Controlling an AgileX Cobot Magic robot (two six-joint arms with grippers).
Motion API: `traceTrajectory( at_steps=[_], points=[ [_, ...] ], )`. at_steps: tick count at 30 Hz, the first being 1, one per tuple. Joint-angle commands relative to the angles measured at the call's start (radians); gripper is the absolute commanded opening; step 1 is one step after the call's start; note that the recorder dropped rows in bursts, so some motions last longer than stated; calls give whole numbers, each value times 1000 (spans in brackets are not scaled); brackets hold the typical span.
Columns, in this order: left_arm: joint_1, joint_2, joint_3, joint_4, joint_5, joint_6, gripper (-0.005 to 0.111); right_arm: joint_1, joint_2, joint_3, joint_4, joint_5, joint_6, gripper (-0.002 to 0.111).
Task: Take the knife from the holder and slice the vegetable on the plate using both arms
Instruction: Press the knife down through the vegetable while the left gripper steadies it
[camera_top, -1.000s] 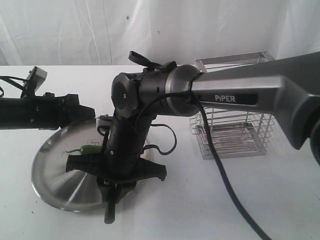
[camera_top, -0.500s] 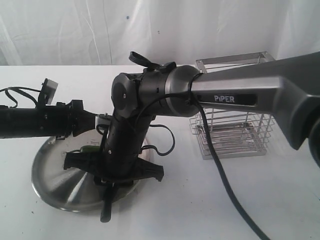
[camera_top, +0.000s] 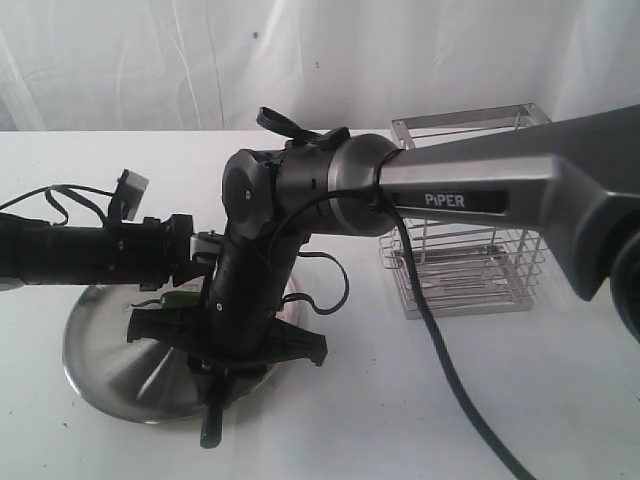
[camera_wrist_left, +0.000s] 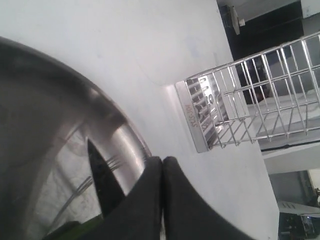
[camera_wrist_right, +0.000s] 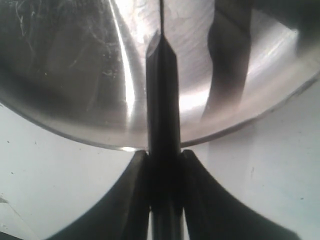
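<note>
The shiny steel plate (camera_top: 105, 365) lies at the front left. My right gripper (camera_top: 222, 372) hangs over its near edge, shut on the black handle of the knife (camera_top: 212, 425). In the right wrist view the handle (camera_wrist_right: 162, 100) sits between the fingers (camera_wrist_right: 135, 190) with the blade edge-on over the plate (camera_wrist_right: 70, 75). The green vegetable (camera_top: 178, 298) lies on the plate behind that gripper. My left gripper (camera_wrist_left: 162, 162) is shut with nothing between its tips, over the plate rim (camera_wrist_left: 125, 132) beside the dark blade (camera_wrist_left: 102, 175) and the vegetable (camera_wrist_left: 65, 232).
The wire holder (camera_top: 465, 255) stands on the white table at the right, also seen as the holder (camera_wrist_left: 235, 105) past the plate. The PiPER arm (camera_top: 470, 190) spans the middle, trailing a black cable (camera_top: 450, 360). A white curtain backs the table.
My left arm has pushed to the right over the plate, close to the right arm, with its wrist turning. The right gripper and knife have stayed where they were.
</note>
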Motion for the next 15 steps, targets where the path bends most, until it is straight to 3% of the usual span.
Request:
traceTrajectory(
  at_steps=[1, 15],
  points=[
    [-14, 0, -23, -21, 47, 4, 0, 3, -2, -8, 3, 2, -2, 0],
    [-14, 37, -23, -21, -9, 4, 0, 3, -2, -8, 3, -2, 2, 0]
  ],
)
